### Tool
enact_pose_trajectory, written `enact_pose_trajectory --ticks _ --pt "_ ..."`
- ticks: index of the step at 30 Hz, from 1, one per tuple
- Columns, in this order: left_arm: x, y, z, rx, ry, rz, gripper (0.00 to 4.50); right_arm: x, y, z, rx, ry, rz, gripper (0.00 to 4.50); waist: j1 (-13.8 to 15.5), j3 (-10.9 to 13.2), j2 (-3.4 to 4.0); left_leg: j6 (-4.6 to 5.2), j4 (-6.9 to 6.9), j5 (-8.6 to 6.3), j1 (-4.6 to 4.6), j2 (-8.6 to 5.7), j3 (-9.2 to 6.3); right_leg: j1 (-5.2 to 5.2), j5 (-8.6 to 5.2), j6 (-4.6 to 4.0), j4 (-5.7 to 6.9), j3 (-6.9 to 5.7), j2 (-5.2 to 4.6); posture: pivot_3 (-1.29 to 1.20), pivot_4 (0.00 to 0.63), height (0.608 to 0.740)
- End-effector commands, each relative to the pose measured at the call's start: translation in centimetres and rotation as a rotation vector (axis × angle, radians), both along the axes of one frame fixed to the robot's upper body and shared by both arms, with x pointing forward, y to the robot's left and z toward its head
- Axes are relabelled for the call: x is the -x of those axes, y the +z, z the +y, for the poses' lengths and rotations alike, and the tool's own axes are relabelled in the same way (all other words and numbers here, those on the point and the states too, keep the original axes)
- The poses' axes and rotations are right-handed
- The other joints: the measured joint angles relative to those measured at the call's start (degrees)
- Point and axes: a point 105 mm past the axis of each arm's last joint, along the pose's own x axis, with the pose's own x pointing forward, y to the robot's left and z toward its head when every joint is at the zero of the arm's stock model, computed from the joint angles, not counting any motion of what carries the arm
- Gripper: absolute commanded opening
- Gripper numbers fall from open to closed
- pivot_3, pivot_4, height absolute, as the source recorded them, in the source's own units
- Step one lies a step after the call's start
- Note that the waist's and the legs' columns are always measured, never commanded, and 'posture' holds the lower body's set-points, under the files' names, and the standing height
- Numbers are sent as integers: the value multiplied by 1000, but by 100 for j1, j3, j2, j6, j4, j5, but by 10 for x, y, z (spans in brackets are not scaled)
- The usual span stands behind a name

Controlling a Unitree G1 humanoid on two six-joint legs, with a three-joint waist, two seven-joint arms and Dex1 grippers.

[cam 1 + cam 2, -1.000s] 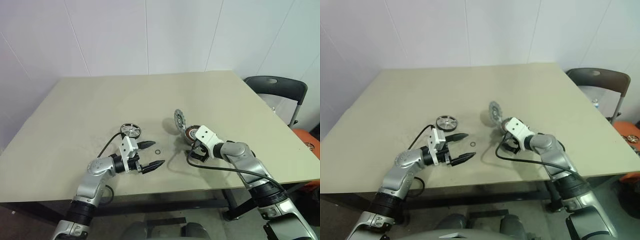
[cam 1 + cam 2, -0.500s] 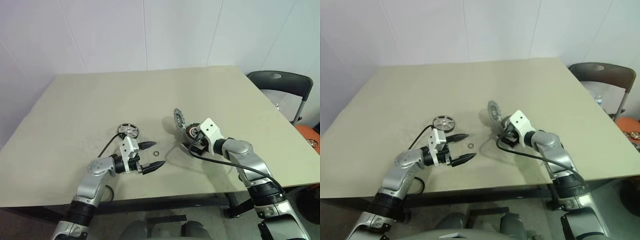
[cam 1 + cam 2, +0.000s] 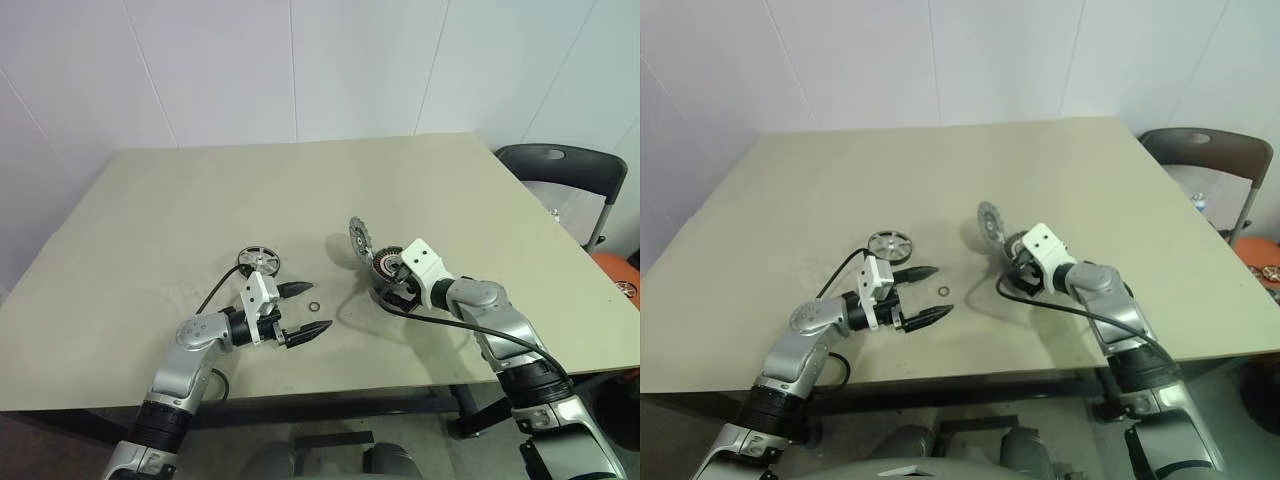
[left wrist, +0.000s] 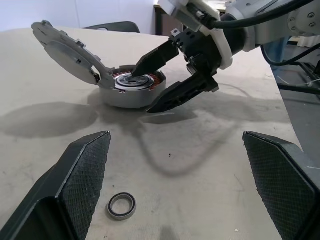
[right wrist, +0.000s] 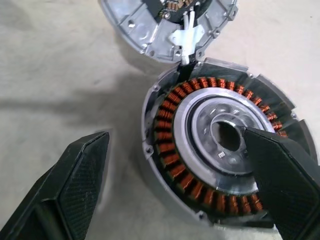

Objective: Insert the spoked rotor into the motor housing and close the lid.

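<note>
The motor housing (image 5: 215, 145) lies on the table right of centre, its copper windings showing. Its lid (image 3: 357, 238) stands tilted open, attached at the housing's far-left edge. My right gripper (image 4: 142, 90) is open and straddles the housing's near wall, one finger over the dark centre and the other outside on the table. The spoked rotor (image 3: 260, 262) lies flat to the left, just beyond my left arm. My left gripper (image 3: 313, 306) is open, level and pointing toward the housing, with nothing held. A tiny dark ring (image 4: 121, 206) lies on the table below its fingertips.
The beige table (image 3: 200, 200) has open surface at the back and on the left. A dark chair (image 3: 555, 165) stands past the table's right edge, with an orange object (image 3: 625, 285) beside it. A black cable (image 3: 460, 325) trails from my right wrist.
The whole picture has shifted with the camera. My right gripper has turned slightly at the housing. The left arm, rotor and ring have stayed put.
</note>
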Motion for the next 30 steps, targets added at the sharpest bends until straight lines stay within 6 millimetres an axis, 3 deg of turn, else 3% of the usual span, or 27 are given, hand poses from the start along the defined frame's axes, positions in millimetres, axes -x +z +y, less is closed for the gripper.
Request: enact_pose_trajectory --ticks 1,12,30 --pt "0 14 -4 13 -18 -49 4500 -2 -7 -12 13 -76 29 4471 -2 0 0 0 2 0 0 0 0 1 0 0 0 0 0 0 0 740" --pt "-1 13 -6 14 -20 -46 4500 17 -29 4 -97 -76 214 4471 -8 -10 -15 -1 35 -2 14 4 -1 26 -12 17 10 0 3 0 0 740" --pt "5 13 -13 17 -49 -42 4500 19 -37 2 -35 -90 208 4471 -11 -15 -22 -1 35 -2 19 5 -1 30 -11 16 12 0 5 0 0 740"
